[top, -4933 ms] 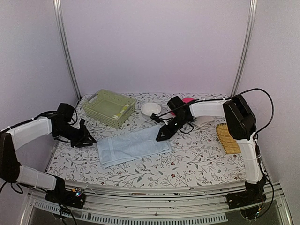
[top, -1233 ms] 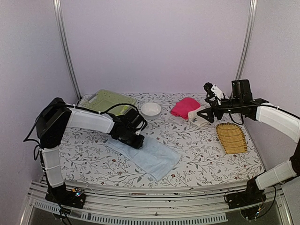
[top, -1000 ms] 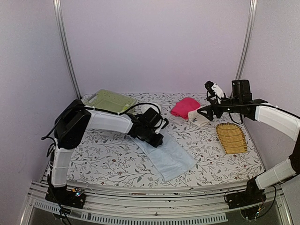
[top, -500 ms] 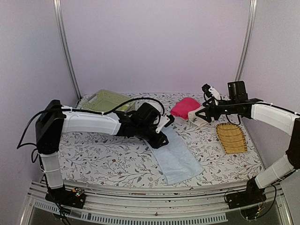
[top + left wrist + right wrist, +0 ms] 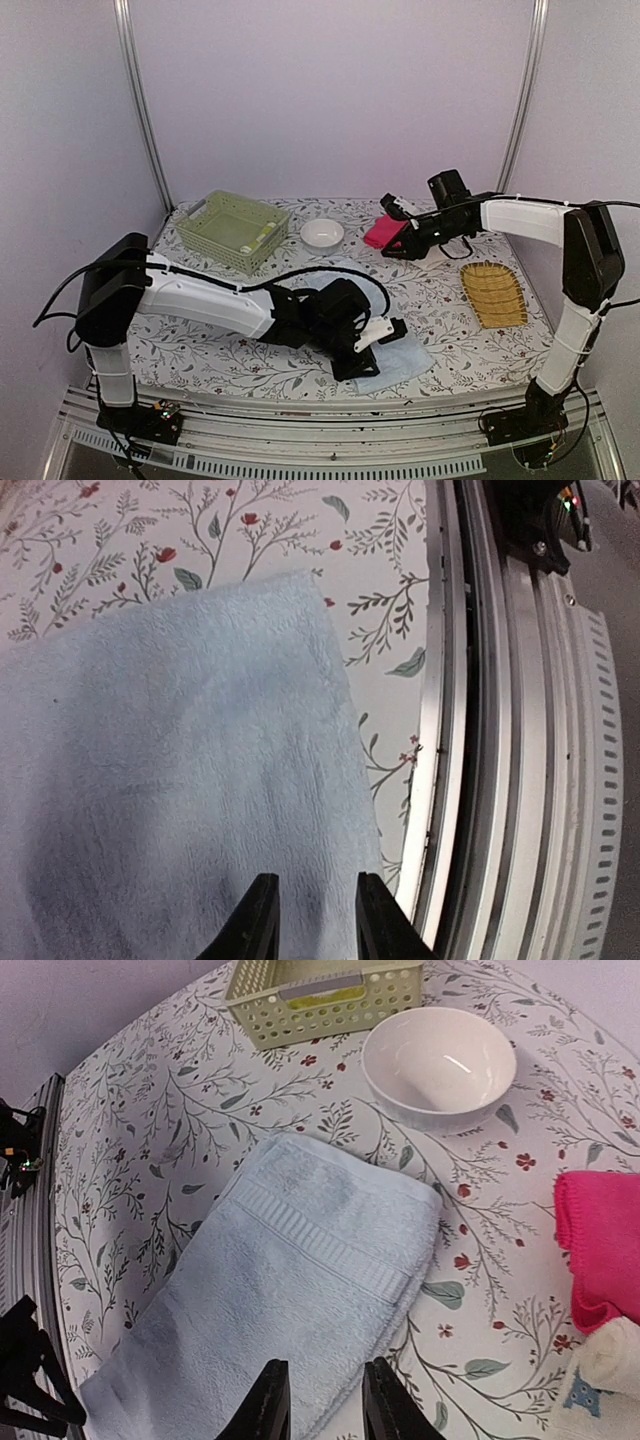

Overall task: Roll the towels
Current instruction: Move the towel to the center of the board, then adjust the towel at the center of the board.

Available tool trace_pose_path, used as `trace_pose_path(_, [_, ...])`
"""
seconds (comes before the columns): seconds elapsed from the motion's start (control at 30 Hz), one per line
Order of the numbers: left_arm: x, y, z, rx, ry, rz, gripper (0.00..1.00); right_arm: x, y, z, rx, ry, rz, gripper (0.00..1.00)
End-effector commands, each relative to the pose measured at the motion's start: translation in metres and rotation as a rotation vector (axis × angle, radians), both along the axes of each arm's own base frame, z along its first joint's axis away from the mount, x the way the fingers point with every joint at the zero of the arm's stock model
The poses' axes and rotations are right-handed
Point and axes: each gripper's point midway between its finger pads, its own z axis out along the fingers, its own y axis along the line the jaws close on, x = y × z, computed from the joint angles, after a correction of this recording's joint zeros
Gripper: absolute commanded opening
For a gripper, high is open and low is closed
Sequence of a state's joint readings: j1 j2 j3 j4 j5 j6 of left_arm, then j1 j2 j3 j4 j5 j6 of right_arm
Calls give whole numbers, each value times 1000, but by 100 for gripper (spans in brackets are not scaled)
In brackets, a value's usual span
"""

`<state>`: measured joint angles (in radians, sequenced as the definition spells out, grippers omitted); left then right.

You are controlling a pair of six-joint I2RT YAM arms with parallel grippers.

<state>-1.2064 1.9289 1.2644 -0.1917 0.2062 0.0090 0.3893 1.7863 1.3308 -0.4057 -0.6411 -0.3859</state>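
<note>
The large pale blue towel (image 5: 405,362) lies flat, running from mid-table to the front edge. It also shows in the left wrist view (image 5: 180,780) and the right wrist view (image 5: 300,1290). My left gripper (image 5: 352,368) is open just above its near end (image 5: 312,920). My right gripper (image 5: 392,247) is open and empty, raised over the towel's far folded end (image 5: 325,1405). The bright pink towel (image 5: 377,233) lies at the back, also seen in the right wrist view (image 5: 600,1245), with the cream-white towel (image 5: 610,1360) beside it. A yellow-green label is on the basket's side.
A pale green plastic basket (image 5: 215,215) stands at the back left, with a white bowl (image 5: 322,232) to its right. A yellow slatted tray (image 5: 492,293) lies at the right. The table's metal front rail (image 5: 520,730) runs just beyond the towel's near edge.
The blue towel has turned from lying across the table to running towards the front. My left gripper moved along it to its near end. My right arm swung left beside the pink towel.
</note>
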Motion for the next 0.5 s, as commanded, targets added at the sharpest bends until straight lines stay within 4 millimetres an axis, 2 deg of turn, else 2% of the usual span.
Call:
trace_pose_path(0.0, [-14, 8, -53, 89, 53, -62, 28, -16, 34, -29, -15, 140, 87, 27])
trace_pose_path(0.07, [-25, 18, -68, 139, 62, -78, 27, -16, 47, -38, -13, 176, 112, 26])
trace_pose_path(0.17, [-36, 33, -80, 186, 63, -83, 27, -18, 61, -54, -15, 230, 137, 25])
trace_pose_path(0.3, [-38, 64, -90, 261, 64, -40, 25, -24, 70, -81, -37, 299, 145, 23])
trace_pose_path(0.33, [-37, 69, -79, 248, 51, -26, 25, -26, 71, -87, -47, 311, 143, 23])
trace_pose_path(0.47, [-34, 97, -74, 284, 29, 25, 23, -22, 65, -108, -100, 340, 89, 22])
